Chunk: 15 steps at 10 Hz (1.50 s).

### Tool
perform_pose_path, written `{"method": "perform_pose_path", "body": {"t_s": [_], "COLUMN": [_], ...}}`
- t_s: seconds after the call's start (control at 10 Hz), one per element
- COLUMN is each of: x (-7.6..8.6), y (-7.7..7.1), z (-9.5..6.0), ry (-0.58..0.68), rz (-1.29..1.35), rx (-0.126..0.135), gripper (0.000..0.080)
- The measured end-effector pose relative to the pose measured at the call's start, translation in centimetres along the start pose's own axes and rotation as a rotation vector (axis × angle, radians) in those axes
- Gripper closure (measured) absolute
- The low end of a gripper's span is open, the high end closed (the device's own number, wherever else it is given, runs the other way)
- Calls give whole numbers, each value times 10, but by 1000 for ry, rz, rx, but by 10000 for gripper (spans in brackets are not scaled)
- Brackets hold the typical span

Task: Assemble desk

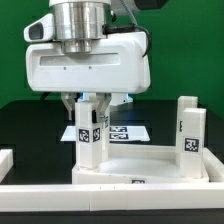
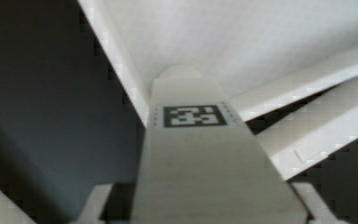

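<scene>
The desk slab (image 1: 140, 158) lies flat at the front with its raised rim up. One white tagged leg post (image 1: 88, 140) stands upright at the slab's corner on the exterior view's left. My gripper (image 1: 88, 118) comes straight down over it, with a finger on each side of its upper part, shut on it. In the wrist view the leg post (image 2: 195, 150) fills the space between my fingers (image 2: 101, 205), its tag facing the camera, with the slab (image 2: 247, 40) beyond it. A second leg post (image 1: 188, 125) stands upright at the corner on the exterior view's right.
The marker board (image 1: 128, 132) lies on the black table behind the slab. A long low white border rail (image 1: 100, 195) runs along the front and another piece (image 1: 5, 160) sits at the exterior view's left. A green wall is behind.
</scene>
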State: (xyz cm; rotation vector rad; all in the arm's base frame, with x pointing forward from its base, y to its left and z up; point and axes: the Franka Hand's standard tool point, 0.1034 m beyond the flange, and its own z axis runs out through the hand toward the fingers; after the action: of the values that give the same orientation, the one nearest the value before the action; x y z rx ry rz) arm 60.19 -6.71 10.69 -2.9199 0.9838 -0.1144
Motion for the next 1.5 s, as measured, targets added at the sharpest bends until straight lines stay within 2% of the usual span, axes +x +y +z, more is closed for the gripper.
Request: {"method": "perform_pose_path", "body": {"t_s": [0.2,0.4,0.8,0.9,1.0,1.1,1.2,1.3,1.4,1.5], "x": [0,0,1,1,0,0,-2,-6,-13,-11], "y": [0,-7,-13,-14,-14,-15,-21,-22,-22,-21], "z": [0,0,3,3,3,2,-2,1,5,5], "ry": [1,10,-16,-16,-15,-9,-1,-4,-24,-16], "rz": [108,461,964,953,932,858,644,451,316,263], "rx": [0,19,134,133,133,130,119,112,96,97], "gripper": [512,512,511,511,425,269,269,172,172,154]}}
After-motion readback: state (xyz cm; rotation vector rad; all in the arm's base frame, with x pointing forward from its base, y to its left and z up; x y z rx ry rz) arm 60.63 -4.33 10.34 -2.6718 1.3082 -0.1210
